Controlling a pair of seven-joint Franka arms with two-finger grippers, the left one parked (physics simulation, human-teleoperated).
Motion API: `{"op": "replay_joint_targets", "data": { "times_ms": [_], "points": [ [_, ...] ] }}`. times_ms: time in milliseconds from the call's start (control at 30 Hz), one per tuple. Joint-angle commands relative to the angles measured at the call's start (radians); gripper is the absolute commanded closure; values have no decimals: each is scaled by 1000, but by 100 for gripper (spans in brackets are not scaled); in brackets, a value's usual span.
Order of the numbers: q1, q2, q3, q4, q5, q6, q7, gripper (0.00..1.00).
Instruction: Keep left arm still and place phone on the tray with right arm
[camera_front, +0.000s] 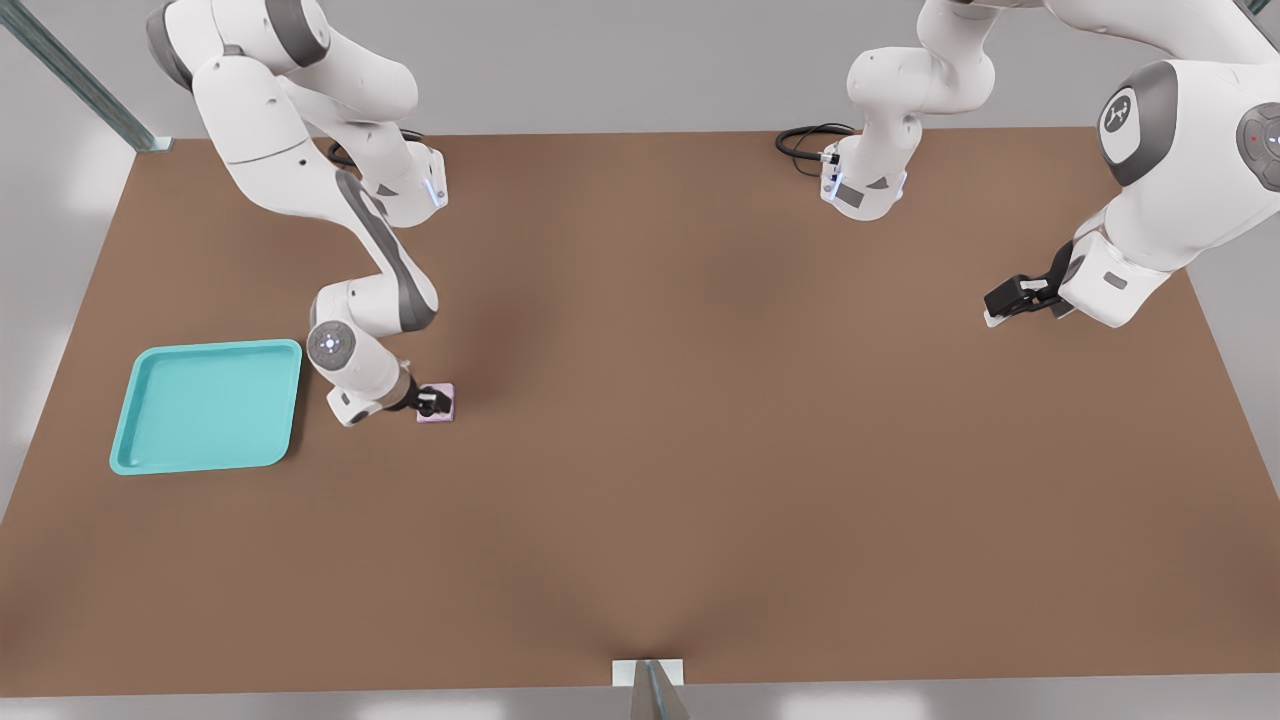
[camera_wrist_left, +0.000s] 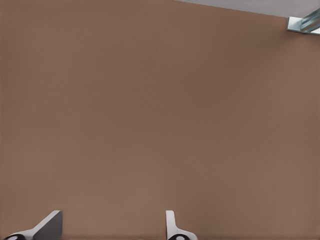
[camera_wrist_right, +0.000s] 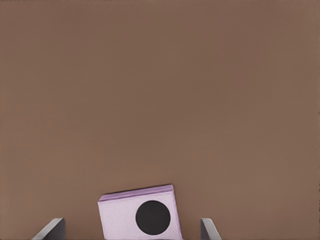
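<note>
Claw (camera_front: 433, 402) spread wide, fingers straddling the flat lilac phone (camera_wrist_right: 140, 214) lying on the matte brown tabletop (camera_front: 700, 450); rounded turquoise tray (camera_front: 150, 455) sits nearby.

This is a simulated robot test bench, not a home or a kitchen. A wide, plain brown table (camera_front: 700, 450) fills the scene, and grey floor surrounds it. Two white arms are mounted at its far edge, with black cable (camera_front: 805, 140) coiled by one base. Metal frame profiles (camera_front: 80, 80) stand at the far left corner and at the near edge; probably they carry the rig. On the table are only a turquoise tray (camera_front: 205, 405), a small pink phone (camera_front: 437, 403) and the right gripper (camera_front: 432, 402) above it.
</note>
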Motion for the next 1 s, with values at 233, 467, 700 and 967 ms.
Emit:
{"op": "replay_joint_targets", "data": {
  "times_ms": [233,467,700,967],
  "points": [
    [-39,23,0,-28,-186,45,-38,0],
    [-28,17,17,-48,-208,47,-38,0],
    [-27,37,26,-42,-208,47,-32,0],
    [-27,49,37,-45,-208,47,-29,0]
  ]
}}
